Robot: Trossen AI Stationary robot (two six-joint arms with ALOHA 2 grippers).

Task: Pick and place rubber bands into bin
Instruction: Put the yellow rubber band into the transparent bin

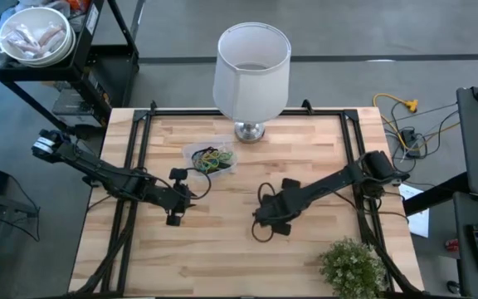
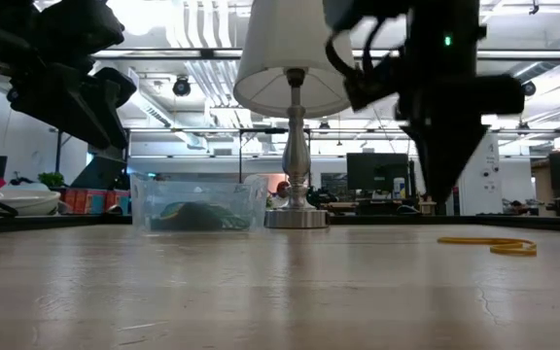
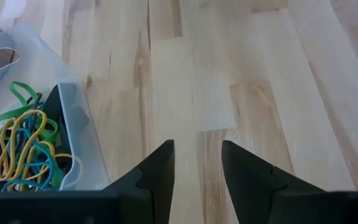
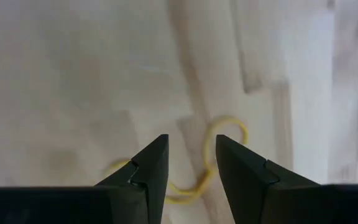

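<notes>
One yellow rubber band (image 4: 236,127), twisted into a figure-eight, lies flat on the wooden table; it also shows in the low view as the yellow band (image 2: 489,244). My right gripper (image 4: 191,158) hangs open just above it, fingers pointing down, near the table's middle (image 1: 265,220), clear of the wood (image 2: 445,194). The bin (image 1: 212,158), a small clear tub, stands near the lamp's foot and holds several rubber bands (image 3: 27,149), yellow, green, blue and black. My left gripper (image 3: 197,162) is open and empty above bare wood beside the bin (image 3: 82,134).
A white lampshade on a metal foot (image 1: 251,71) stands at the far edge behind the bin. A small green plant (image 1: 351,266) sits at the near right corner. Black rails (image 1: 139,166) run along the table's sides. Bare wood lies between the two grippers.
</notes>
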